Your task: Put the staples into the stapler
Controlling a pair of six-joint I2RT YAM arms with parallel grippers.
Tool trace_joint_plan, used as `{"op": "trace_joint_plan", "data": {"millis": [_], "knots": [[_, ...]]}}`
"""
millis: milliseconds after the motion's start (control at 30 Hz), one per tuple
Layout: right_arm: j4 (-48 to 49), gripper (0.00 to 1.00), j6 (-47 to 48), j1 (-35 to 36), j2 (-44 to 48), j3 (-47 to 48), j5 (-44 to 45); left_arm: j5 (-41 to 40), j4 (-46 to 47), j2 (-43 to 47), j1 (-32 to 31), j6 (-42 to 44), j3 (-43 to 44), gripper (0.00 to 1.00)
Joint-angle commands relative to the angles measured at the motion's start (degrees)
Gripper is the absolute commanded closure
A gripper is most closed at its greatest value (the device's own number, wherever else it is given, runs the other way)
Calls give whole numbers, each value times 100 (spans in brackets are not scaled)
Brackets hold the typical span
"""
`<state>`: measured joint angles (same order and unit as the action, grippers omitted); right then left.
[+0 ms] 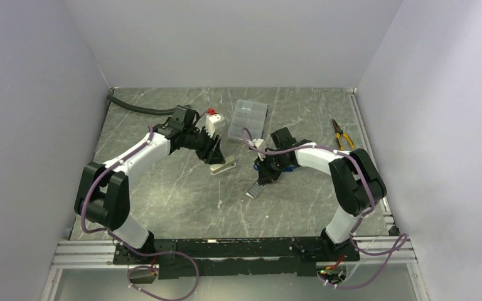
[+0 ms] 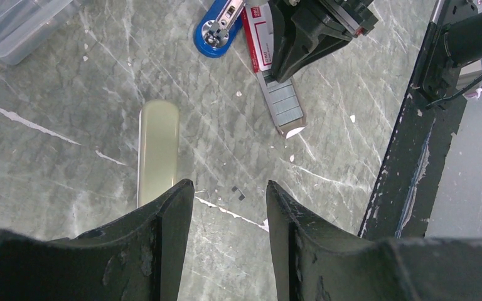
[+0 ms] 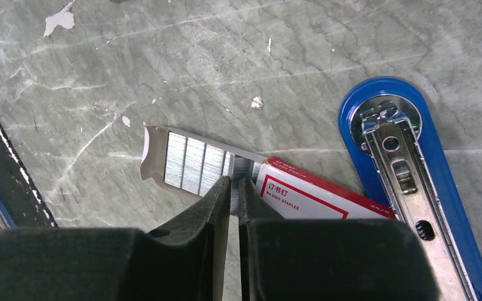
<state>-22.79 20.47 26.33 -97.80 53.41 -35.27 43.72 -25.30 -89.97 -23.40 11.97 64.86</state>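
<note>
Top, left-wrist and right-wrist views of the grey marbled surface [image 1: 182,200], read from left to right. The left gripper [image 2: 229,188] hangs over bare surface with its jaws moderately apart and nothing between them. Just to its right lies a beige oblong part [image 2: 158,150], flat on the surface. A clear compartment case [image 1: 246,119] sits farther back, near the middle. The staples [image 3: 191,164] lie in a greyish-beige tray [image 3: 151,157] on the surface in front of the right arm. In the top view the tray's long axis runs diagonally. In the right-wrist view it is nearly level, with the rounded free end pointing left and the other end meeting a white box [image 3: 307,197] with red print. The staples are silvery-grey strips packed side by side, with fine lines dividing the row into blocks. The right gripper [image 3: 234,182] is closed to a thin slit, its tips over the box end of the staple row; whether it pinches a strip cannot be told. To the right of the box lies the blue stapler [image 3: 408,182], opened so its metal channel faces up. Yellow-handled pliers [image 1: 342,133] lie at the far right.
</note>
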Motion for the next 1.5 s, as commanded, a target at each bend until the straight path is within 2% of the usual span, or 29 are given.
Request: {"op": "trace_joint_plan", "data": {"millis": [0,333,500,667,800,900,1033,1233,1467], "knots": [[-310,84,141,14,-117,106,127,136,104,49,-24,138,52,49],[-233,66,208,461,7,-46,809,123,112,-46,-40,112,71,49],[-134,64,161,923,49,-160,1834,78,105,-38,-47,91,77,49],[-149,69,225,1184,-9,-186,2496,61,100,-5,-42,87,49,49],[-199,81,217,1191,-189,-148,2592,23,112,48,-43,102,6,49],[-218,83,203,1196,-297,-89,2611,-18,115,93,-42,126,-40,49],[-292,85,185,1117,-356,20,2034,-44,115,138,-42,160,-69,49],[-474,88,236,487,-347,293,313,-49,87,164,-42,185,-81,49],[-726,89,140,-89,-701,543,-589,-17,115,166,-42,225,-123,49]]}}
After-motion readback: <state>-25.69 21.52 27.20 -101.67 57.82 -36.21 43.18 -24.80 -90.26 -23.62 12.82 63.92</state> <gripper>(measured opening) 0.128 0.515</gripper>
